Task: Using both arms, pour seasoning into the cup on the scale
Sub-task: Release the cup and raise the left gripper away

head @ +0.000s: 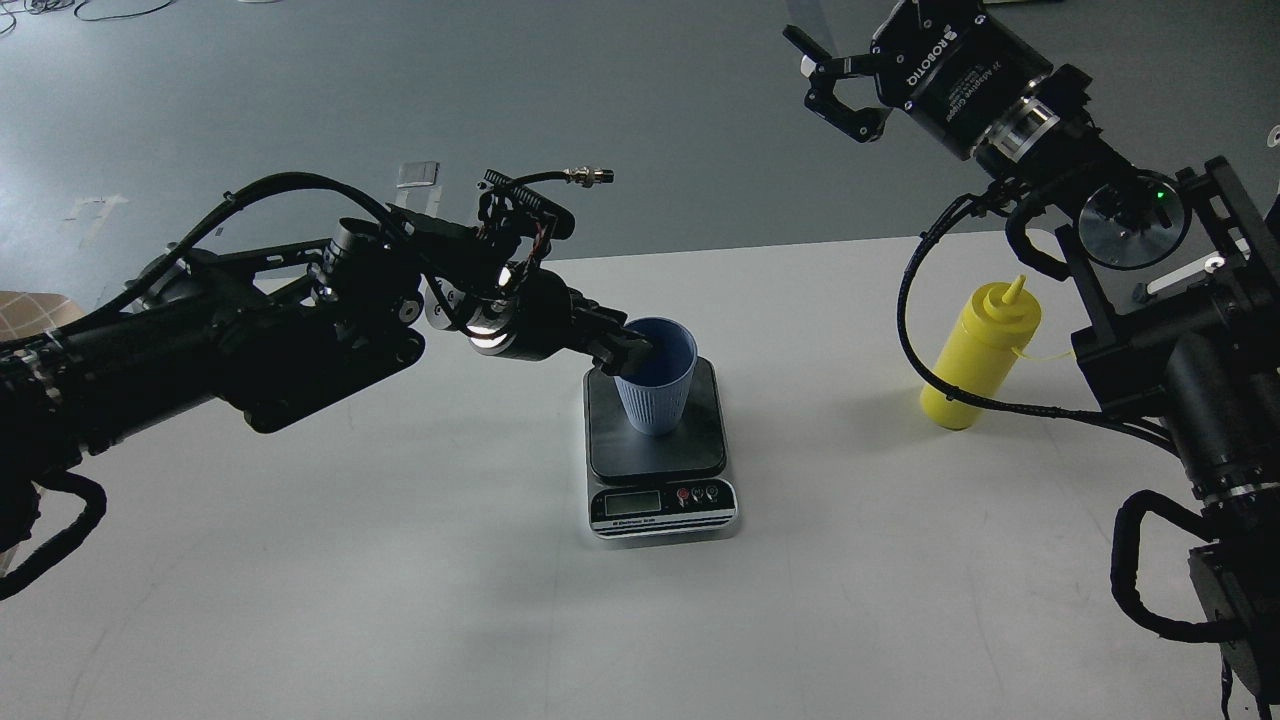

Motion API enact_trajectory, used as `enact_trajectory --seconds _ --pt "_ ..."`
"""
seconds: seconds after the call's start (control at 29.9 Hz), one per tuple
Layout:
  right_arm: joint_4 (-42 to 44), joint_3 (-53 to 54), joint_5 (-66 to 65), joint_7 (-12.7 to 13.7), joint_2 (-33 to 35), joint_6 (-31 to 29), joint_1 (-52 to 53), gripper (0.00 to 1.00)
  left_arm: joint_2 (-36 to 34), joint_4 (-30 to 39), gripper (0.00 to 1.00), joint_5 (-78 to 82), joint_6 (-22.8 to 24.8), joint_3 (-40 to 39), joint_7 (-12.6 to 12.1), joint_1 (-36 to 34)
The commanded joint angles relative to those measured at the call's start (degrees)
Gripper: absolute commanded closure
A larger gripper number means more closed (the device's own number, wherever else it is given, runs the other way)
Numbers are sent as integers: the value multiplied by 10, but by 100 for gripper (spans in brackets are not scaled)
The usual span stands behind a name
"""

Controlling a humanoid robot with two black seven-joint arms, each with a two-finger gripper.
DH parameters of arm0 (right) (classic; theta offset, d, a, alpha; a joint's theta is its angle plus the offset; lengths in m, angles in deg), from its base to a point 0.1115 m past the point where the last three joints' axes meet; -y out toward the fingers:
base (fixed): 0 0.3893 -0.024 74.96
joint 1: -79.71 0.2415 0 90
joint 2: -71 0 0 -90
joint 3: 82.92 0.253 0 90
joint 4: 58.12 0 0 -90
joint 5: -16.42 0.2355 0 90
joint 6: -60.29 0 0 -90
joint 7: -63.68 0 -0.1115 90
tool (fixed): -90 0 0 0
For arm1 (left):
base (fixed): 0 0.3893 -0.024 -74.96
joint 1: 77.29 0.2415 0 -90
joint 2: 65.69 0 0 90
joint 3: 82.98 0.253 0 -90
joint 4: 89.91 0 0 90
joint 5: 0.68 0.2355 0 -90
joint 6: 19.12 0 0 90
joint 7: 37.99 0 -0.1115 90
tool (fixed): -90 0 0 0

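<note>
Your left gripper (628, 350) lets go of the cup (655, 376) at its rim at nine o'clock, leaving it on the scale (660, 455) at the desk's (400, 560) centre for weighing. The bottle (978, 353) waits upright at three o'clock (untouched), while your right gripper (835, 85) hovers released, well above it.

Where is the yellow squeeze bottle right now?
In the head view, the yellow bottle stands upright on the table's right side, right of the scale, ungripped.
</note>
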Motion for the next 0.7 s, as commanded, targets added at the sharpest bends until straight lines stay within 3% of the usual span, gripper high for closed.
enact_trajectory --seconds 0.0,0.27,0.47,0.6,0.67 --pt "0 0 0 0 0 0 0 0 -1 0 37 -16 0 -1 0 -3" --pt "-1 0 0 0 0 0 -3 0 -11 1 28 -54 0 -19 0 -5" --pt "-1 0 0 0 0 0 -4 0 -40 1 20 -94 0 -76 1 -4" --pt "-1 1 0 0 0 0 -5 0 -72 1 3 -176 0 -159 3 0" --pt "-1 1 0 0 0 0 -5 0 -83 0 2 -212 0 -187 2 2"
